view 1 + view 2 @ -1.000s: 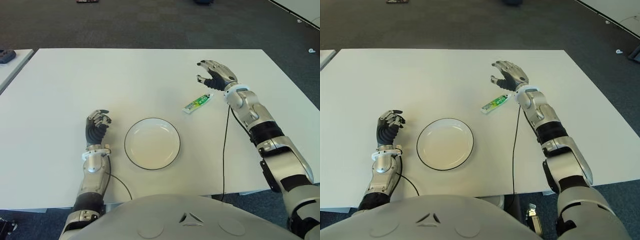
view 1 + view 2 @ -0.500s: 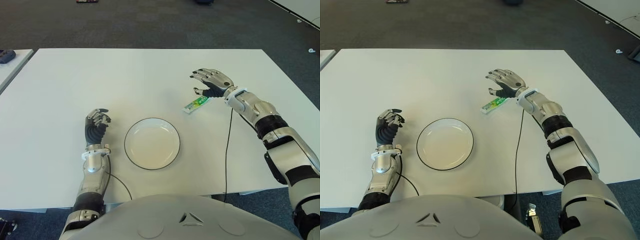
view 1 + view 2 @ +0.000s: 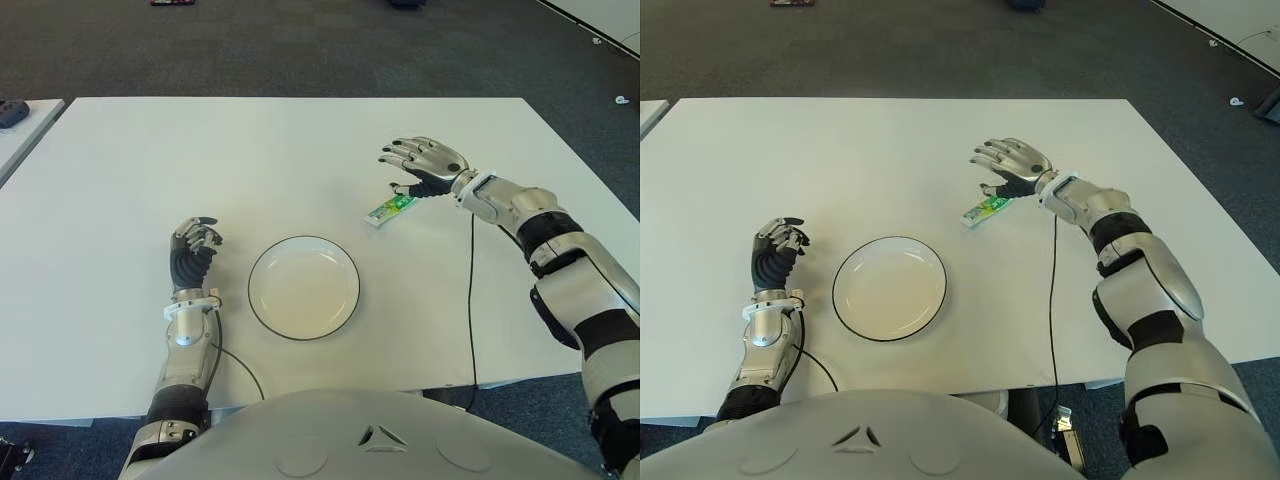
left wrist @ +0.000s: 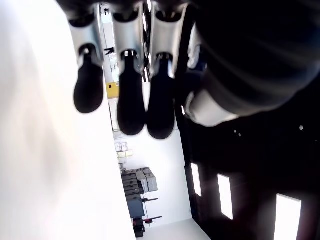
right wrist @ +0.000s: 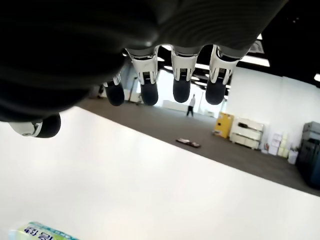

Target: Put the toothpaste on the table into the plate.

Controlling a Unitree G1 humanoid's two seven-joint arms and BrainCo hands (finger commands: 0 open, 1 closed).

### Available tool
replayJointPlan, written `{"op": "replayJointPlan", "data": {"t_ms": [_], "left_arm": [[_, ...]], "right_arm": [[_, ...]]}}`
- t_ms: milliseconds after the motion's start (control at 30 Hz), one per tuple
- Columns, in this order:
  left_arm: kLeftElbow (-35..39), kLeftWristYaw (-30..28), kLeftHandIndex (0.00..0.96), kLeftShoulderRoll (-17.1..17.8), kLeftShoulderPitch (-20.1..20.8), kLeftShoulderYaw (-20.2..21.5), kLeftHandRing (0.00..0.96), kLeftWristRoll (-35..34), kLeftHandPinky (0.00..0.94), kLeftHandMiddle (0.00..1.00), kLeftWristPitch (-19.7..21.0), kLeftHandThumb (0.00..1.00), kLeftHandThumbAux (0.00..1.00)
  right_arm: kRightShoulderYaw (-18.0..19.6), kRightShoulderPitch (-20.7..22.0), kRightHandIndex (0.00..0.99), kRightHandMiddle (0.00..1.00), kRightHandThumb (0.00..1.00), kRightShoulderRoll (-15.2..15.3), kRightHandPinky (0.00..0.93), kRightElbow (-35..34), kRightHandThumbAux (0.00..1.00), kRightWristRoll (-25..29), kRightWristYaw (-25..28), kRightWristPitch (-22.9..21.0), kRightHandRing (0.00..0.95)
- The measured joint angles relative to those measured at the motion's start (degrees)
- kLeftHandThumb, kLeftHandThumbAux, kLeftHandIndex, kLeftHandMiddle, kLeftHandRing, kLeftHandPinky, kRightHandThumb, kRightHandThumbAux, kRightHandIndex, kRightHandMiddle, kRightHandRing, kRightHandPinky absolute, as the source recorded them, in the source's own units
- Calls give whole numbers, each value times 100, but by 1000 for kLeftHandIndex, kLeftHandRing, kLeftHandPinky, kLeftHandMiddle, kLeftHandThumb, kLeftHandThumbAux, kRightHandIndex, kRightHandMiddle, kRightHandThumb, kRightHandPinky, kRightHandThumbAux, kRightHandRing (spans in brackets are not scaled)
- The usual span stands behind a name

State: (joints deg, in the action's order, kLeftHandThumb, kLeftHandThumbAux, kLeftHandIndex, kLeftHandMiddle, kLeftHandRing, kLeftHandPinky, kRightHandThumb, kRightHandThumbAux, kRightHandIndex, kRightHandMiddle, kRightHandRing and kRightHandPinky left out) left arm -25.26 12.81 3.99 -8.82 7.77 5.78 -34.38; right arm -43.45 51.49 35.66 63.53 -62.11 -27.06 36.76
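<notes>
Above the toothpaste [image 3: 391, 208], right hand [image 3: 425, 165] fingers spread, plate [image 3: 303, 287] near, left hand [image 3: 194, 252] curled.

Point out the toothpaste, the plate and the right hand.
toothpaste [image 3: 389, 208], left eye view, middle of the tube.
plate [image 3: 255, 297], left eye view, left rim.
right hand [image 3: 424, 165], left eye view, back of the open hand, just beyond the tube.

Even overhead light, bright table [image 3: 250, 160] without glare; soft shadow beneath my right hand [image 3: 425, 165]. Wrist views: my palms black silhouettes, fingers [image 5: 181, 87] backlit, background slightly blurred.
</notes>
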Motion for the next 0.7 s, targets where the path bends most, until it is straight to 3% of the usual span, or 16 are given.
{"op": "replayJointPlan", "data": {"t_ms": [333,700], "left_arm": [[92,0,434,-15,-109,4,647,-9,656,651,2,695,718],[286,0,433,-45,-255,10,638,-11,639,637,40,694,718]], "right_arm": [[-805,295,0,0,550,-121,0,533,171,-633,-440,110,0],[-1438,479,0,0,558,-223,0,929,166,-1135,-639,-12,0]]}}
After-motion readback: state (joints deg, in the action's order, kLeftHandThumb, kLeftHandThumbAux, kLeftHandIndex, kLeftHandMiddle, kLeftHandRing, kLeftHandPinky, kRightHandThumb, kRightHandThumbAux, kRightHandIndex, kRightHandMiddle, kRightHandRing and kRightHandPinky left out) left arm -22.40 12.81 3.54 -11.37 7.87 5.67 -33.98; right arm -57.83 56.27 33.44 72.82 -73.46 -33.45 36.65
